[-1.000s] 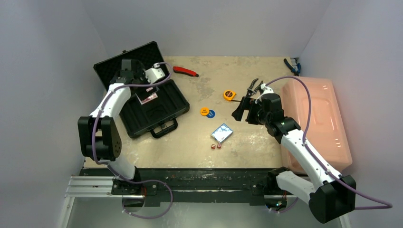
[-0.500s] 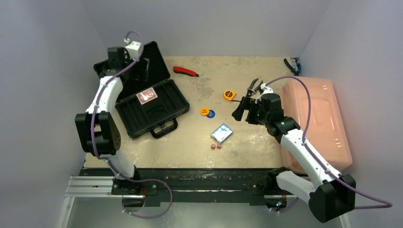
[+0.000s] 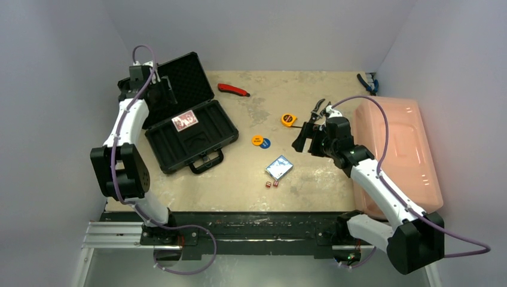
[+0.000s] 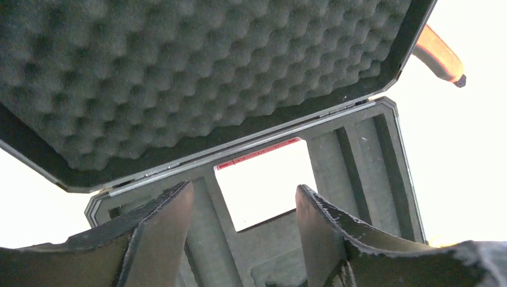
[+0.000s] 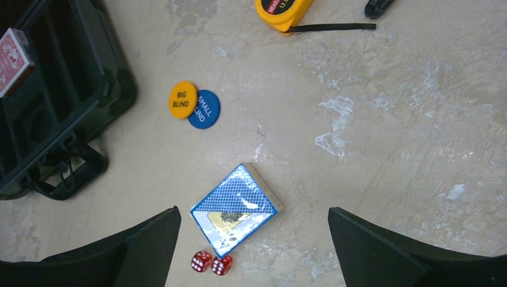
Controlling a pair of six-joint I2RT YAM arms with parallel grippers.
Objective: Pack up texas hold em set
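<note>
Plainly found the black briefcase lying open at the far left of the desk, red deck seated in its foam base. Saw the left pincer raised before the lid, jaws apart, gripping nothing. Spotted the right pincer spread wide and empty above the blue deck, two red dice just beside it, orange disc touching blue disc nearby.

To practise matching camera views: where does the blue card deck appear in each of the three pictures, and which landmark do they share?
Top external: the blue card deck lies on the table near the centre, right of the black briefcase.
Left wrist: not in it.
Right wrist: bottom centre, just above the red dice.
Shared landmark: the black briefcase, in all three.
</note>
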